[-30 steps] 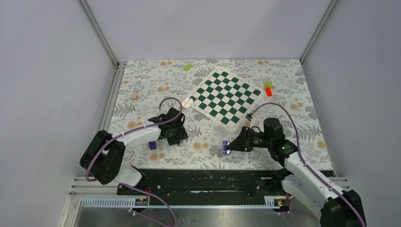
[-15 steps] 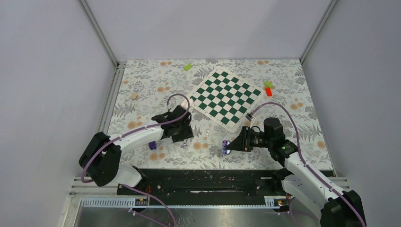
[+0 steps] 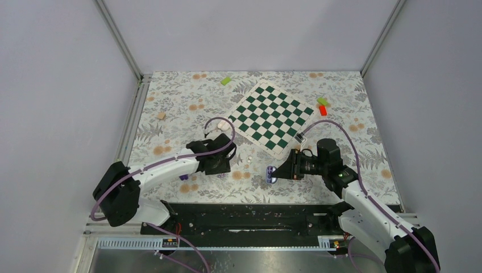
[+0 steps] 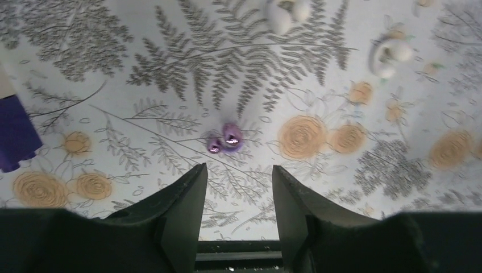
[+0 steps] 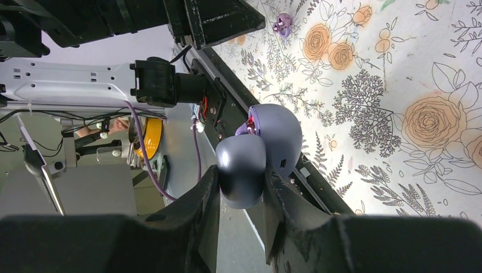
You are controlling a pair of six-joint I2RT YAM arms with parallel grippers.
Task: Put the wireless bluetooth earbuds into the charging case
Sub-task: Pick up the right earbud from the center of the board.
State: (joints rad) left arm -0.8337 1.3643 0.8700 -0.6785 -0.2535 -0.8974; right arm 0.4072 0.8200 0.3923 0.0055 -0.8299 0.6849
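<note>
Shift: left jaws, spread, slide along near edge to frame purplish speck [image 4: 226, 138] | I judge white earbuds [image 4: 282, 14] beyond ungrasped | right jaws pinch purple clamshell [image 5: 267, 142]

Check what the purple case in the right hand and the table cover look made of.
Purple case: likely moulded plastic, matte grey-purple; smooth domes, soft sheen, port slot. Table cover: probably printed vinyl or cloth; flat floral pattern, no glare.
</note>
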